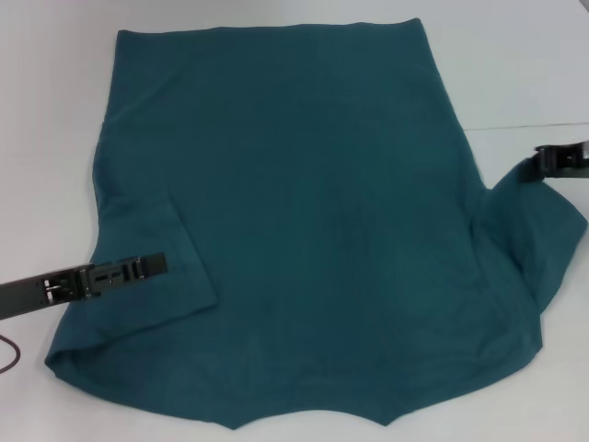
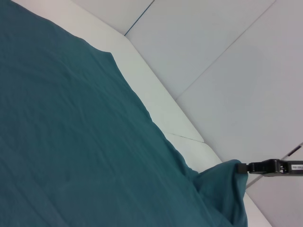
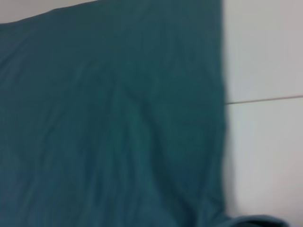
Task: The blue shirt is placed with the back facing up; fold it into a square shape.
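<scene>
Blue shirt (image 1: pixel 304 221) spread plain side up across white table (image 1: pixel 55 83), hem at far edge, neckline notch toward the robot. Covers most of the table in the head view. Left sleeve folded inward over the body, forming a flap with a straight edge; right sleeve drawn outward and raised off the surface into a peak.

Left gripper (image 1: pixel 152 267) over the folded left sleeve, dark fingers held nearly flat and pointing inward across the fabric. Tips apart, hovering above the cloth; no fabric is pinched.

Right gripper (image 1: pixel 543 164) at the right sleeve's tip, beside the table seam. Jaws closed on the sleeve's edge, cloth bunched and pulled up toward them. Same grip visible in the left wrist view: right gripper (image 2: pixel 246 168) clamped on the lifted corner of blue shirt (image 2: pixel 71 142), fabric hanging in folds beneath.

Right wrist view: blue shirt (image 3: pixel 109 123) filling most of the frame, straight side edge against white table (image 3: pixel 265 56); own fingers out of sight.
</scene>
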`<move>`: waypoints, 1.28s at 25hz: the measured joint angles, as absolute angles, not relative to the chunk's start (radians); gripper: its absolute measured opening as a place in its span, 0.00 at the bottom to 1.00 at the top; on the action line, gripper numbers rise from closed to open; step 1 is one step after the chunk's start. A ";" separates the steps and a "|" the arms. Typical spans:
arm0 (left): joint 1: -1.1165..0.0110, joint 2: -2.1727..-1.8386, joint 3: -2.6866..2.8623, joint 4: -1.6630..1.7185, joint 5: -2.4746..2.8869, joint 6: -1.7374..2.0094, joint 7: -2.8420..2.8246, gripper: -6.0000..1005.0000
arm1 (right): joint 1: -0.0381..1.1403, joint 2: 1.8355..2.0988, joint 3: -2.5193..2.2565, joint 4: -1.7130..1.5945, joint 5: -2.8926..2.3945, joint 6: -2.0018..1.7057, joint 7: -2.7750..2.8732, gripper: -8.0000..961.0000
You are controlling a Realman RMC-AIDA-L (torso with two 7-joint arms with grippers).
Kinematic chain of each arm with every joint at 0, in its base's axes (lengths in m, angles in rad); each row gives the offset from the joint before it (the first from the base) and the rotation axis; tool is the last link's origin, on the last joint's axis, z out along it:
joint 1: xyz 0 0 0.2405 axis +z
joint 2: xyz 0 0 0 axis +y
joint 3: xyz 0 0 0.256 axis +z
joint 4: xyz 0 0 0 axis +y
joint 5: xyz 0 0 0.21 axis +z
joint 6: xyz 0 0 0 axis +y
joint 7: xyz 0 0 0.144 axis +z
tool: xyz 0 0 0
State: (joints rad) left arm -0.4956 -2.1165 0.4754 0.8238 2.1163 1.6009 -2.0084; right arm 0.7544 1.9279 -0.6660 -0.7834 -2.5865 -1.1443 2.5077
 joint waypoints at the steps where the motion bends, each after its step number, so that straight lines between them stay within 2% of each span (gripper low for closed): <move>1: -0.495 -2.117 0.476 0.824 2.116 1.601 -2.009 0.73 | 0.767 1.932 -0.679 -0.801 -2.587 -1.184 2.508 0.02; 9: -0.497 -2.116 0.475 0.824 2.115 1.601 -2.011 0.73 | 0.809 1.948 -0.725 -0.857 -2.587 -1.300 2.515 0.02; 24: -0.495 -2.118 0.476 0.824 2.115 1.594 -2.011 0.73 | 0.790 1.940 -0.727 -0.855 -2.738 -1.200 2.547 0.02; 32: -0.491 -2.120 0.476 0.824 2.115 1.592 -2.011 0.73 | 0.815 1.952 -0.735 -0.847 -2.864 -1.125 2.610 0.02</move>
State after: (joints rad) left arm -0.4906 -2.1198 0.4756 0.8237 2.1154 1.5922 -2.0110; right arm 0.8152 1.9522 -0.7352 -0.8465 -2.8641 -1.1254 2.6103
